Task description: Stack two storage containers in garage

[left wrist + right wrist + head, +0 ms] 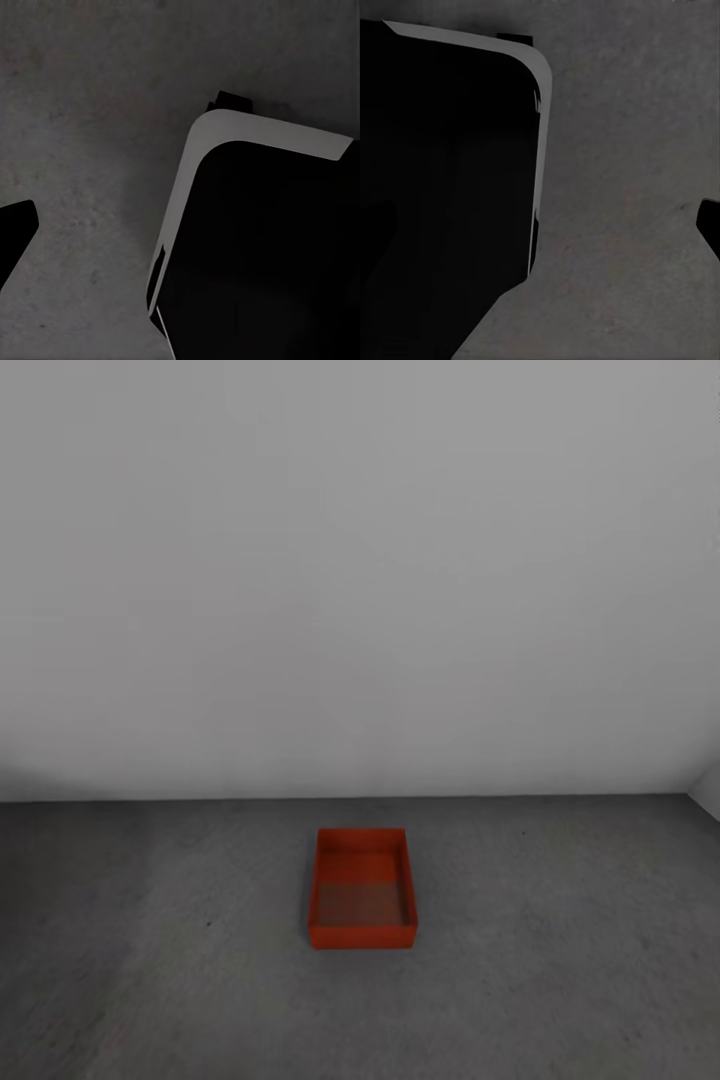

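Robot base (262, 247), black w/ white edge, sits on concrete floor (560, 960). One orange-red storage container (362, 887) upright, open-top, near white wall (360, 560). Claw states: cannot tell.

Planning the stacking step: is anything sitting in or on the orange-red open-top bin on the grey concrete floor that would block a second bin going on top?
Nothing visible does. The orange-red open-top bin looks empty, with bare grey concrete floor around it.
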Available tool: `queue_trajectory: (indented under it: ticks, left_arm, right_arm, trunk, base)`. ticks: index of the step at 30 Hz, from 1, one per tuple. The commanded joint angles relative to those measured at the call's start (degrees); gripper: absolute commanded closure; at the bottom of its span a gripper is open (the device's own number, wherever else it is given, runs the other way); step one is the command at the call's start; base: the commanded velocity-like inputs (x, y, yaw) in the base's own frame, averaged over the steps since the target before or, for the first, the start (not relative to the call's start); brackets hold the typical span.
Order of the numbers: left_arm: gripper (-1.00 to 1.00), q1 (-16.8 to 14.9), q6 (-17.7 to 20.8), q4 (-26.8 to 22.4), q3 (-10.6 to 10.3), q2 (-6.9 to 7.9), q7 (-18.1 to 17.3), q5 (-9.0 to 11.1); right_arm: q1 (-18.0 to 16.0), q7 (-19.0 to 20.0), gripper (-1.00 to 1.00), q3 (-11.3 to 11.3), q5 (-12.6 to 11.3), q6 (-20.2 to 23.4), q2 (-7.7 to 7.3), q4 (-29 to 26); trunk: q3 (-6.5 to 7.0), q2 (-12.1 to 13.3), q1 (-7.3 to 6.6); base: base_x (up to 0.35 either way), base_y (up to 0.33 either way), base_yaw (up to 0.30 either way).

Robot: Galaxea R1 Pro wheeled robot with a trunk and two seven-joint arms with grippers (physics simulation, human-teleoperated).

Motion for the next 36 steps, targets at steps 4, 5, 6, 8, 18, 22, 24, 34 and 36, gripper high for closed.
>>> queue_trajectory:
  ticks: [4,5,6,8,18,22,24,34,36]
  left_arm:
    - [-1.00,0.0,-0.2,0.0,-0.2,-0.03,0.1,0.3]
    - [-1.00,0.0,-0.2,0.0,-0.2,-0.04,0.1,0.3]
    - [-1.00,0.0,-0.2,0.0,-0.2,-0.03,0.1,0.3]
    - [-1.00,0.0,-0.2,0.0,-0.2,-0.02,0.1,0.3]
    - [-1.00,0.0,-0.2,0.0,-0.2,-0.02,0.1,0.3]
    - [-1.00,0.0,-0.2,0.0,-0.2,-0.01,0.1,0.3]
    - [-1.00,0.0,-0.2,0.0,-0.2,-0.01,0.1,0.3]
    - [-1.00,0.0,-0.2,0.0,-0.2,0.00,0.1,0.3]
    - [-1.00,0.0,-0.2,0.0,-0.2,-0.02,0.1,0.3]
  right_arm:
    - [0.0,0.0,-1.00,0.5,-0.4,-0.2,0.04,0.1]
    - [0.0,0.0,-1.00,0.5,-0.4,-0.2,0.05,0.1]
    - [0.0,0.0,-1.00,0.5,-0.4,-0.2,0.05,0.1]
    - [0.0,0.0,-1.00,0.5,-0.4,-0.2,0.05,0.1]
    - [0.0,-0.1,-1.00,0.5,-0.4,-0.3,0.06,0.1]
    - [0.0,-0.5,-1.00,0.5,-0.4,-0.2,0.11,0.1]
    - [0.0,-0.7,-1.00,0.5,-0.4,-0.2,0.12,0.2]
    - [0.0,-1.0,-1.00,0.5,-0.3,-0.4,0.22,0.1]
    - [0.0,-1.0,-1.00,0.5,-0.3,-0.4,0.22,0.2]
  trunk:
    - [0.32,0.0,0.00]
    - [0.42,0.0,0.00]
    - [0.51,0.0,0.00]
    - [0.70,0.0,0.00]
    - [1.63,0.0,0.00]
    - [2.00,0.0,0.00]
    - [2.18,0.0,0.00]
    - [3.11,0.0,0.00]
    - [3.30,0.0,0.00]
  base:
    - [0.000,0.000,0.000]
    - [0.000,0.000,0.000]
    - [0.000,0.000,0.000]
    - [0.000,0.000,0.000]
    - [0.000,0.000,0.000]
    - [0.000,0.000,0.000]
    - [0.000,0.000,0.000]
    - [0.000,0.000,0.000]
    - [0.000,0.000,0.000]
